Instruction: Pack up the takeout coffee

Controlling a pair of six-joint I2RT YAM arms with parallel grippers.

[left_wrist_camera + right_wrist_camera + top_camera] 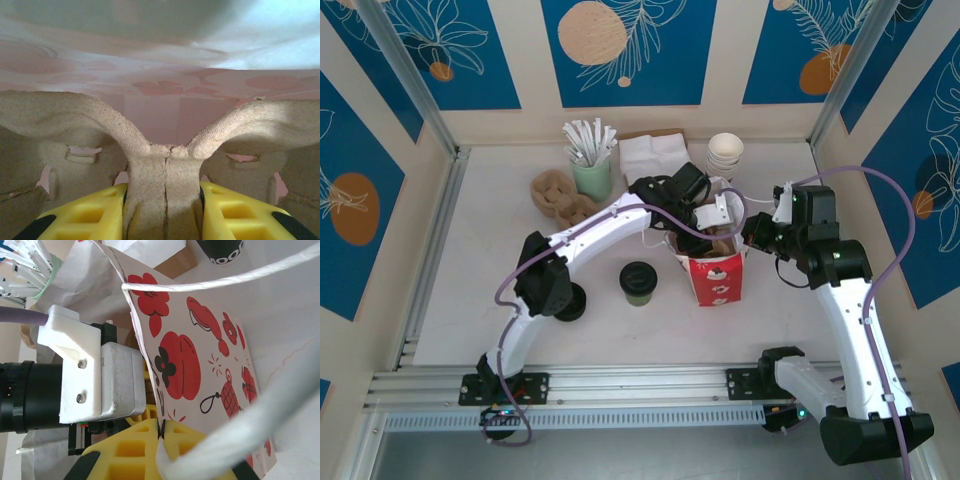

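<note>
Standing upright on the worktop (470, 240) w/ its black lid on, the takeout coffee (638, 282) is left untouched. It is set just left of the red-and-white paper bag (718, 278) and right of a low black stack of lids (570, 300), apart from both. The left arm (590, 235) is stretched across to the bag's open top. Its jaws are opening around the ctr rib of a pulp cup carrier (165, 170), w/ one yellow finger (90, 217) at each side. Pinkish bag wall is seen behind the carrier in the left wrist view, so the carrier is inside the bag. The right jaws are clamped tight on the bag's rim at its right side, approx. where the white twisted handle (225, 434) is fixed. At the back of the worktop are set more pulp carriers (560, 195), a green cup of stirrers (590, 165), napkins (650, 152) and a stack of white cups (725, 155).
</note>
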